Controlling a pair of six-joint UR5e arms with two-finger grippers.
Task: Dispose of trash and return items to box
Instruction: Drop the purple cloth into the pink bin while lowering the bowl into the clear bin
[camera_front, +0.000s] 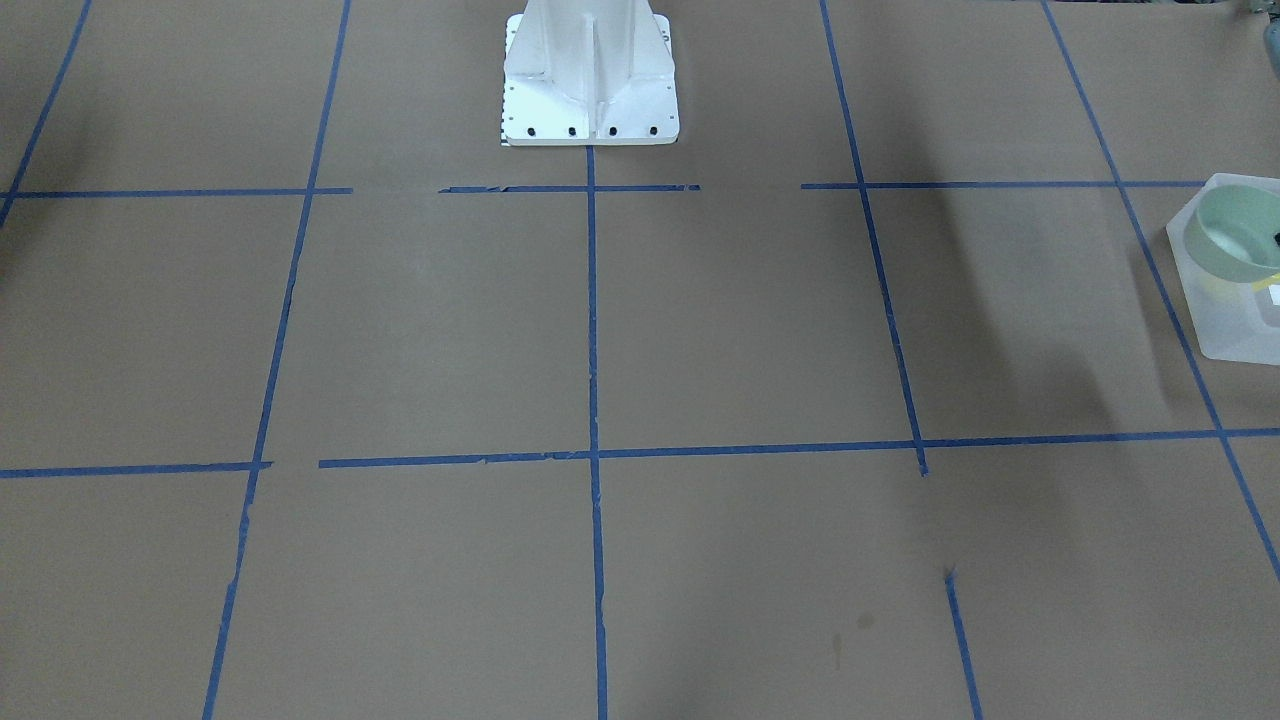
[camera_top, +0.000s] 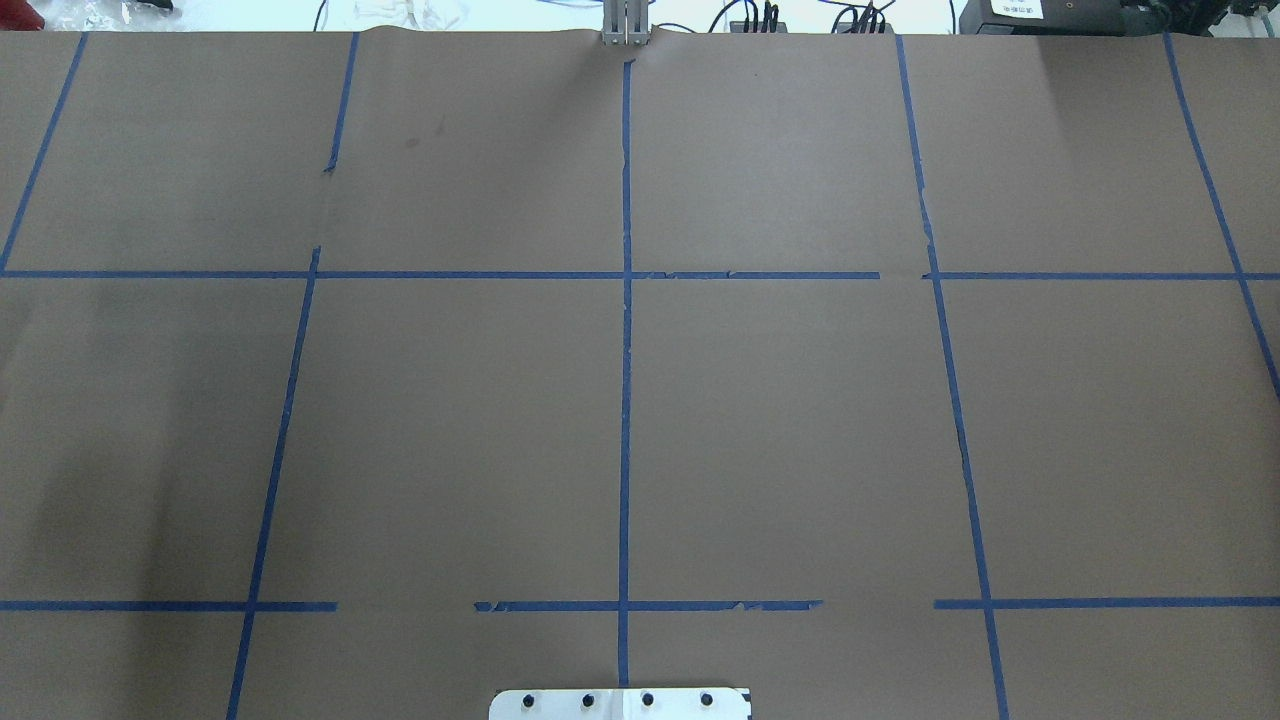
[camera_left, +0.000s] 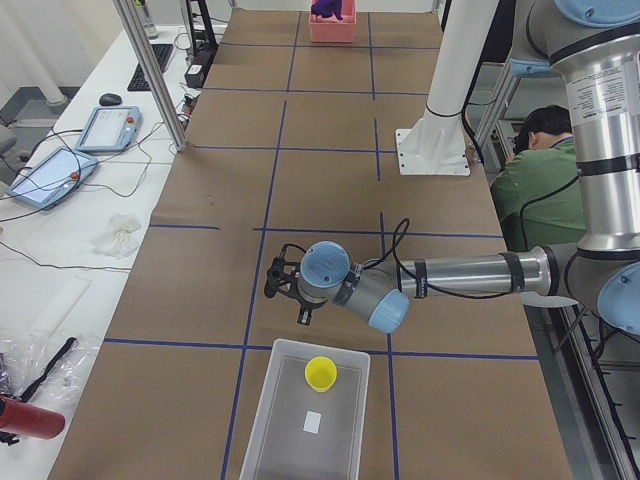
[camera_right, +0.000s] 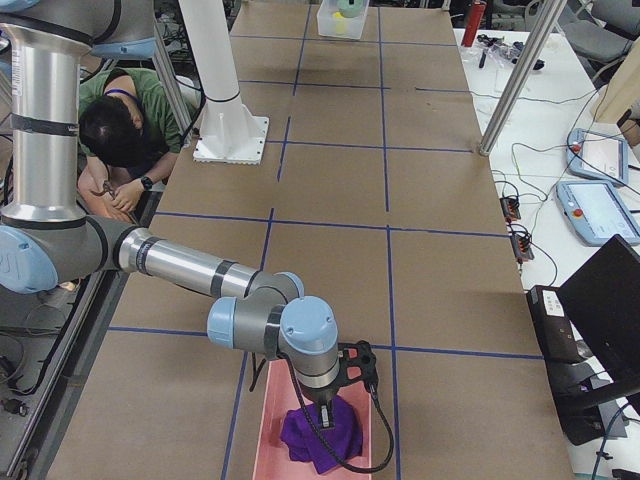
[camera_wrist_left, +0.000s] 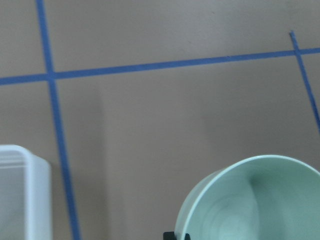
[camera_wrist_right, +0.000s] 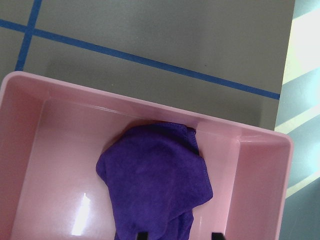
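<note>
My left gripper (camera_wrist_left: 176, 236) is shut on the rim of the pale mint-green bowl (camera_wrist_left: 255, 200) and holds it above the table, next to a corner of the frosted-white box (camera_wrist_left: 22, 195). In the front-facing view the tilted bowl (camera_front: 1235, 235) overlaps the box (camera_front: 1230, 330) at the right edge. The yellow tumbler (camera_left: 320, 373) stands inside the box (camera_left: 270, 400). The left arm's wrist (camera_left: 325, 272) hides the bowl in the exterior left view. My right gripper (camera_wrist_right: 179, 236) is open above a purple cloth (camera_wrist_right: 155, 185).
The purple cloth lies in a pink bin (camera_wrist_right: 250, 165) at the table's right end (camera_right: 262, 440). The white robot base (camera_front: 590, 100) stands at the middle of the table's near edge. A person (camera_left: 530, 170) sits behind the robot. Tablets (camera_left: 100, 125) lie on the side table.
</note>
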